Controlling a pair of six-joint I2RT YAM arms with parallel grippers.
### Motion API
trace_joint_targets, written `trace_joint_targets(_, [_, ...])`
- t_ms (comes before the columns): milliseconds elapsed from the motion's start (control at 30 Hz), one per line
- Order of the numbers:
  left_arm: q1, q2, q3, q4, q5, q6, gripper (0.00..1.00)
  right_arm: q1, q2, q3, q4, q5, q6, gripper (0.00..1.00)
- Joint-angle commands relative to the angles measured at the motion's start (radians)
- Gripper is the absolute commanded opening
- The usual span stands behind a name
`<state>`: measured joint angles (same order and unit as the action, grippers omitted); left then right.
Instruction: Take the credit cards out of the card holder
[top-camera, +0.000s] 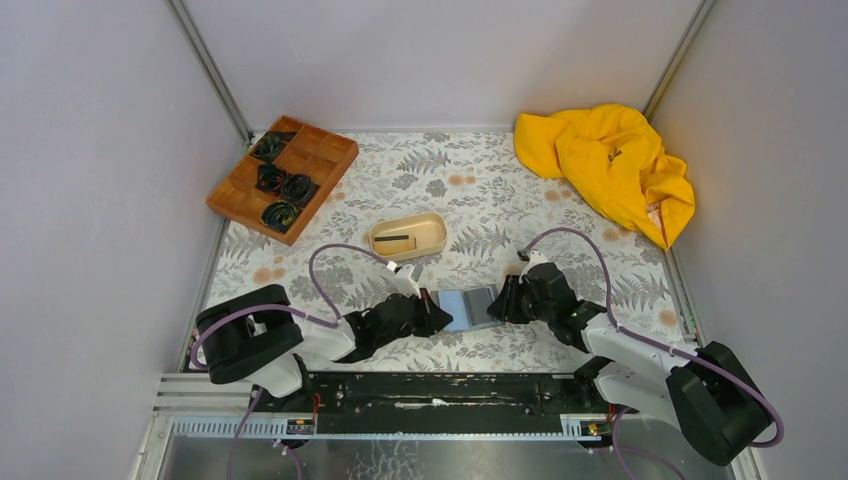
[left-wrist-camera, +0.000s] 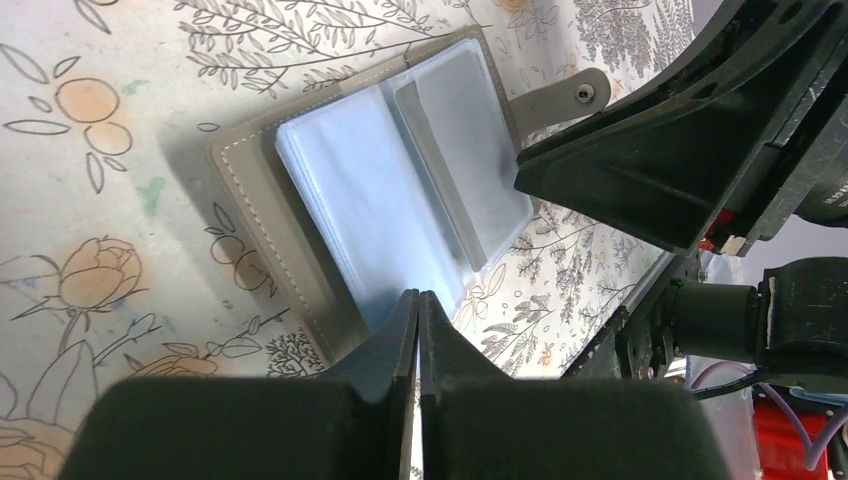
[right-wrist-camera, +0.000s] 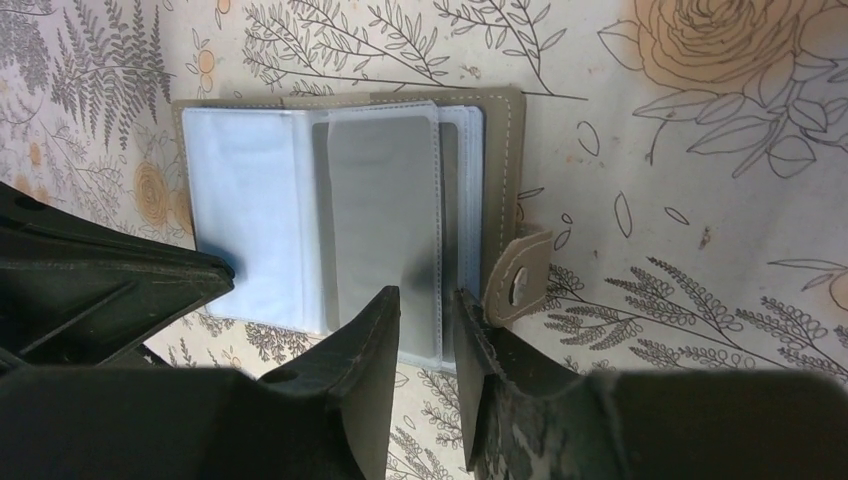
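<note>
Now at the pulling-out step, with the card holder (top-camera: 468, 308) open on the tabletop (top-camera: 480, 190) between left gripper (left-wrist-camera: 418, 300), shut and seemingly pinning one side, and right gripper (right-wrist-camera: 425, 295), narrowly parted astride the sleeve edge of the grey credit card (right-wrist-camera: 385, 220); next, pinch that card alone and slide outward.

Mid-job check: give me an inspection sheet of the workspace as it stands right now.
Surface: floral-print tablecloth, lying flat.
Job's things: grey stitched bifold card holder open between the arms; grey card inside a clear sleeve.
Clutter: beige oval tray holding a tan card with a dark stripe; brown compartment tray with black coils; crumpled yellow cloth.
Tools: left tool shut, tip at the holder's edge; right tool open, astride the sleeve's edge.
Cables: purple cables loop off both arms, none on the holder.
Surroundings: pale grey walls.
</note>
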<state>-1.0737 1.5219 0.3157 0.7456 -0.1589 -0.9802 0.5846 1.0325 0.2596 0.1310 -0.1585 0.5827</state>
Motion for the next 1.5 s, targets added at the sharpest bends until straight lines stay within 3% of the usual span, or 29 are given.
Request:
trace_joint_targets(0, [0.01,0.016,-0.021,0.074,-0.006,-0.016,0.03,0.005,0.036,-0.018,0.067,-0.004,-0.001,0.35])
trace_joint_targets(400, [0.009,0.101,-0.026,0.115,0.021,-0.051,0.01,0.005,0.033,-0.022,0.097,-0.057,0.006,0.35])
trace_joint_targets(767, [0.011,0.17,-0.019,0.176,0.048,-0.068,0.01,0.014,-0.074,0.009,-0.003,-0.062,-0.006,0.33])
trace_joint_targets(1000, [0.014,0.187,-0.023,0.199,0.059,-0.075,0.01,0.021,-0.042,-0.001,0.039,-0.085,0.004,0.33])
trace_joint_targets(1467, [0.027,0.188,-0.061,0.246,0.075,-0.084,0.01,0.021,-0.045,0.013,-0.016,-0.006,-0.016,0.34])
